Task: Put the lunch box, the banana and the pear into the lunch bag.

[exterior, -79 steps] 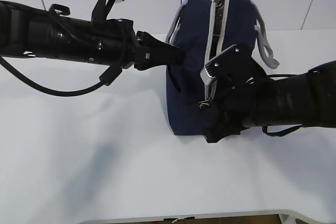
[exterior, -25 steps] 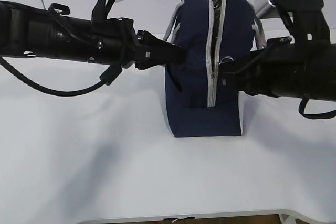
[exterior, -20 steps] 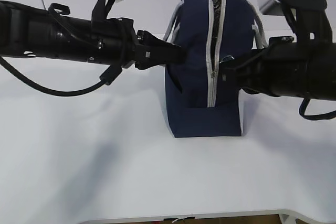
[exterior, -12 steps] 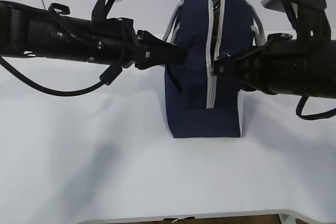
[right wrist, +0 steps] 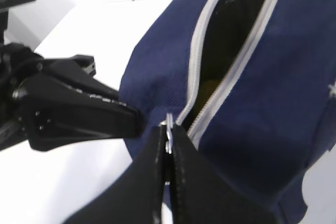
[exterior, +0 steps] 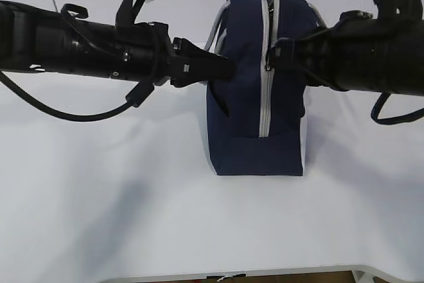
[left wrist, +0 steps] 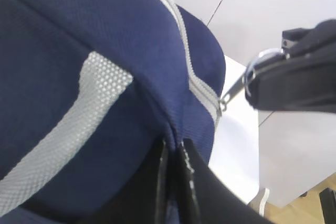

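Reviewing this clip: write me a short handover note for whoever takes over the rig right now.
Left gripper: shut, pinching the lunch bag fabric at its side, bracing it.
Right gripper: shut on the zipper pull, high on the bag's end.
The bag stands upright on the table. Zipper closed below the slider, open above; something yellow shows inside, which fruit I cannot tell. Lunch box, banana and pear are not on the table.
Left: judging by that, finish the zipper, then release both grippers.

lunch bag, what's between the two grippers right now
Only the lunch bag itself. In the exterior view the left gripper pinches its side fabric while the right gripper holds the ring pull on the zipper; just navy fabric separates them.
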